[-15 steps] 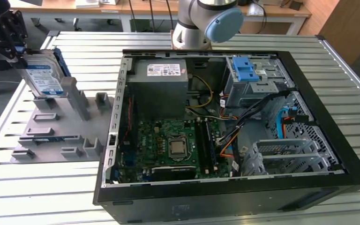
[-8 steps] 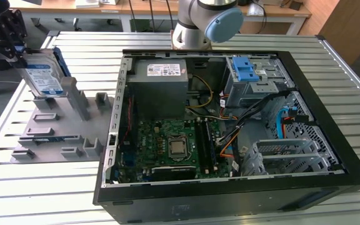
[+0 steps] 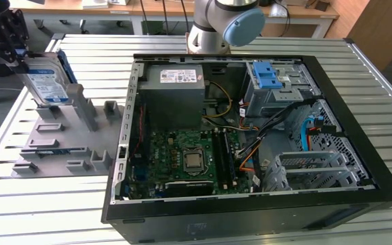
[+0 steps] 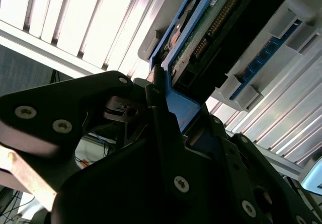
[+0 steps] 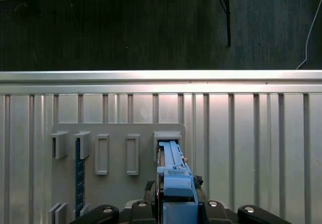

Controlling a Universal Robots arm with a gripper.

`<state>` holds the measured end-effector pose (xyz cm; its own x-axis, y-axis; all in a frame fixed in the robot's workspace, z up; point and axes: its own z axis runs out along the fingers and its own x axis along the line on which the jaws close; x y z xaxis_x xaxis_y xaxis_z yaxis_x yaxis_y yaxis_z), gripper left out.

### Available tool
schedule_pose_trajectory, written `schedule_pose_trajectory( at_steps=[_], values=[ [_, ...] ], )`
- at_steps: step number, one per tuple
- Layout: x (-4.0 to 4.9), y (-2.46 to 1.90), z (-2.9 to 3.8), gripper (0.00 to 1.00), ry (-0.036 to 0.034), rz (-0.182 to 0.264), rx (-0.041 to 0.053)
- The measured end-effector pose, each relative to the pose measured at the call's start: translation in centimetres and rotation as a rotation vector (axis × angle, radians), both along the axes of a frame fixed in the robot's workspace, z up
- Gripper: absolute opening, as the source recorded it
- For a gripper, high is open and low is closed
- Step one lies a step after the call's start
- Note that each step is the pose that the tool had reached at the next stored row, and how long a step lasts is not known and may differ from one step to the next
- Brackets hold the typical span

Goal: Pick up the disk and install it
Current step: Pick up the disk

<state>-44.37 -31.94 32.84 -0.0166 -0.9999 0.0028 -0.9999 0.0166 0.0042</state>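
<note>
A ribbed aluminium table (image 3: 39, 214) stands on a dark grey floor (image 5: 126, 22), with pale wooden desks (image 3: 156, 8) behind.

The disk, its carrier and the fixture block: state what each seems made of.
The disk: silvery metal casing with a dull sheen, under a white-and-blue paper-like label. The carrier: blue plastic, likely moulded, matte with stepped edges. The fixture block: apparently grey plastic, evenly matte; how it was made is unclear.
</note>
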Motion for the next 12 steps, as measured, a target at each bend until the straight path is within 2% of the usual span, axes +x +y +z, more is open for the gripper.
schedule_pose_trajectory(
  at_steps=[12],
  values=[
    [0.0,0.0,0.47,0.36,0.0,0.0,0.0]
  ],
)
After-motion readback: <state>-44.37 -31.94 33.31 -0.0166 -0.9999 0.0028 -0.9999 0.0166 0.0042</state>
